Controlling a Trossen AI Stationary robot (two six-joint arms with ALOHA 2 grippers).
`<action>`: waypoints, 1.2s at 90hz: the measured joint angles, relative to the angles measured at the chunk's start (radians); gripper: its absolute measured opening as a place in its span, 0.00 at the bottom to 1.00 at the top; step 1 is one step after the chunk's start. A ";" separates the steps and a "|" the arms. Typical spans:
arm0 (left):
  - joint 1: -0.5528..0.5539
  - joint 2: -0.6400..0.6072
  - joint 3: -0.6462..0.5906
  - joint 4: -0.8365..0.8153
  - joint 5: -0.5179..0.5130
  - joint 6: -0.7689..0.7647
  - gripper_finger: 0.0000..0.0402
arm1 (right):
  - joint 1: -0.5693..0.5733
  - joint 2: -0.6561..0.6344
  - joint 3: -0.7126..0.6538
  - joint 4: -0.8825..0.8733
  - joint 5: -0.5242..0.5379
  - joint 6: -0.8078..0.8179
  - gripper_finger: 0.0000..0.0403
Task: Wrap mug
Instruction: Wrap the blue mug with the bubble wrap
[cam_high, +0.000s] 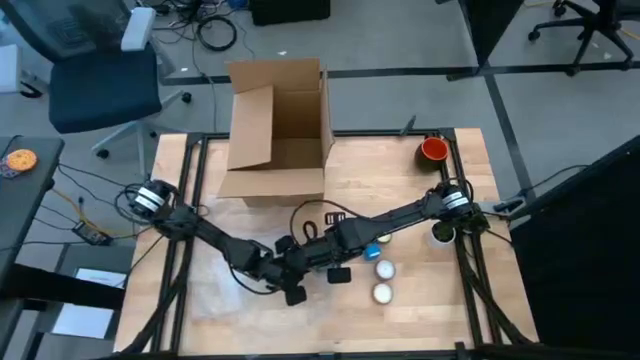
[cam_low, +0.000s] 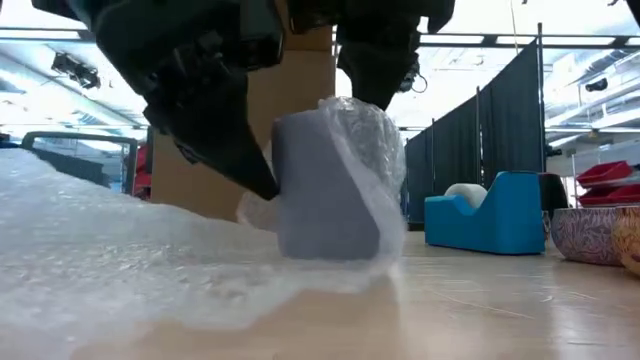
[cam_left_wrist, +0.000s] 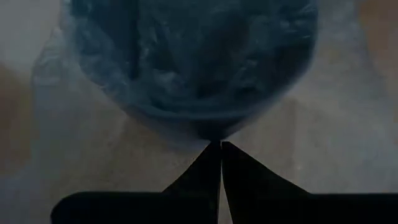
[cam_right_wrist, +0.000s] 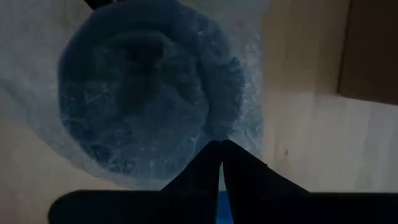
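Observation:
A grey-blue mug (cam_low: 322, 200) stands upright on the wooden table, on a clear sheet of bubble wrap (cam_low: 110, 250) that spreads toward the table's near left (cam_high: 215, 290). Part of the wrap (cam_low: 375, 150) is drawn up over the mug's top and right side. Both arms meet over the mug at the table's middle. My left gripper (cam_left_wrist: 221, 144) slants down at the mug's left side and is shut. My right gripper (cam_right_wrist: 221, 143) comes down over the mug's top and is shut. Both wrist views look down on the wrap-covered mug (cam_right_wrist: 143, 99). My left gripper's shut fingertips meet the bubble wrap at the mug's side (cam_left_wrist: 214, 127), slanting down from the table's left. Whether wrap lies between the fingers is hidden by the fingers themselves. The mug stands on the table. My right gripper's shut fingertips meet the wrap (cam_right_wrist: 233, 127) that lies over the mug's rim, coming from above. The wrap hangs slack from there down the mug's right side. One layer or several, I cannot tell.
An open cardboard box (cam_high: 280, 130) stands at the far middle. A red cup (cam_high: 433, 150) is at the far right. A blue tape dispenser (cam_low: 490, 215) and two patterned bowls (cam_low: 590, 235) lie right of the mug.

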 joint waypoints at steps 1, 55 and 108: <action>0.000 0.000 0.000 0.000 0.000 0.000 0.00 | 0.000 0.000 0.002 -0.001 -0.001 0.000 0.00; -0.006 0.000 0.000 0.002 -0.021 0.095 0.00 | 0.019 0.011 0.056 -0.032 -0.048 -0.017 0.00; -0.008 0.015 -0.008 0.017 -0.022 0.146 0.00 | 0.019 0.009 0.028 0.037 -0.146 -0.049 0.00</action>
